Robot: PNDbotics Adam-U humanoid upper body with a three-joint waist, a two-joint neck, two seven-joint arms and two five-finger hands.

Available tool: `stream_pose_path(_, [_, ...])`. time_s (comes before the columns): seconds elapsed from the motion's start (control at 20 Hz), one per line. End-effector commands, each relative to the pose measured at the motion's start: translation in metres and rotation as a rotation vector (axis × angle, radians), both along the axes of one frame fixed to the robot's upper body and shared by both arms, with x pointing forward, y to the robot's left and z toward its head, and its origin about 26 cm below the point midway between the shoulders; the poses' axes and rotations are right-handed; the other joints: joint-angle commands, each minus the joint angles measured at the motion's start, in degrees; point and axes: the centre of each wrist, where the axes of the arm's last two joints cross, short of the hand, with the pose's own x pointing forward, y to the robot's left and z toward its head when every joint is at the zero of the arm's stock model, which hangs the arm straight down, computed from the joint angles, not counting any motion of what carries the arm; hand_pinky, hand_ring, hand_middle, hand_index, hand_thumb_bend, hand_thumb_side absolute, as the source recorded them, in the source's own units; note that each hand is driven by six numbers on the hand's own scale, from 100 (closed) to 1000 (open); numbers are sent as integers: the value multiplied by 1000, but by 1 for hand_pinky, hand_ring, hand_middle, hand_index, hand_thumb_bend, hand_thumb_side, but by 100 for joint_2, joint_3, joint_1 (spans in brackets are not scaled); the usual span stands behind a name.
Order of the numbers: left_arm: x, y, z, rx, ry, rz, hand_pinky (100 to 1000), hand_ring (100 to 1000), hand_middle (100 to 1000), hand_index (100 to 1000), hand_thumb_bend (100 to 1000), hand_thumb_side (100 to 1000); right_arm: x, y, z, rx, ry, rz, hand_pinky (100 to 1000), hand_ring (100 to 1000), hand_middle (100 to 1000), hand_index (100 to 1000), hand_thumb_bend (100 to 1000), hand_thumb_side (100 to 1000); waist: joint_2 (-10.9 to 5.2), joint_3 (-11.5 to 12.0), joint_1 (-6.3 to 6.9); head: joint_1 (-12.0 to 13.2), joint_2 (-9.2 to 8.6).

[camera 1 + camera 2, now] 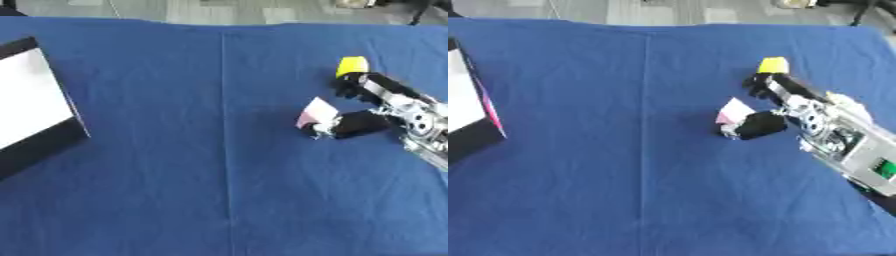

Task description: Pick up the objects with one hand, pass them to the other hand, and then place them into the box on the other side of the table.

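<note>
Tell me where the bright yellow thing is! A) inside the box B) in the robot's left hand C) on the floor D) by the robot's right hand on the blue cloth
D: the bright yellow thing lies on the blue cloth at the fingers of the right hand, far from the box on the left.

One box (35,107), one pink-white object (317,113), two yellow objects (352,65), one hand (367,107).

A blue cloth (175,165) covers my whole work surface, one straight crease running down its middle; grey floor (201,10) shows beyond its far edge.
</note>
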Motion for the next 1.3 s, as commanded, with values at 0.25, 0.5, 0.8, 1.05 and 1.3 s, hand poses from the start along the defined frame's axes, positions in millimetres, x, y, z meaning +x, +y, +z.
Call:
stream_pose_path(0.25, [-1, 0, -1, 6, 11, -6, 877, 736, 786, 861, 180, 967, 0, -2, 7, -9, -36, -39, 878, 855, 755, 870, 594, 355, -144, 2, -6, 21, -7])
stream_pose_path(0.5, [-1, 0, -2, 6, 13, -10, 878, 736, 786, 861, 180, 968, 0, -2, 5, -11, -40, -60, 881, 856, 758, 870, 587, 351, -134, 9, -5, 19, -7])
stream_pose_path(0.8, [-1, -1, -2, 4, 14, -12, 879, 737, 787, 861, 180, 968, 0, -1, 3, 7, -28, -52, 880, 856, 753, 870, 578, 346, -127, 22, -10, 20, -7])
stream_pose_path(1.05, [-1, -2, -2, 3, 13, -15, 880, 737, 787, 861, 180, 969, 3, -1, 0, 15, -18, -54, 882, 857, 756, 870, 569, 342, -119, 57, -10, 3, -7])
stream_pose_path(1.3, [0, -3, -1, 1, 9, -18, 880, 737, 787, 861, 181, 968, 11, -6, -5, 14, -30, -81, 883, 858, 757, 871, 566, 339, -101, 81, -6, -7, -7])
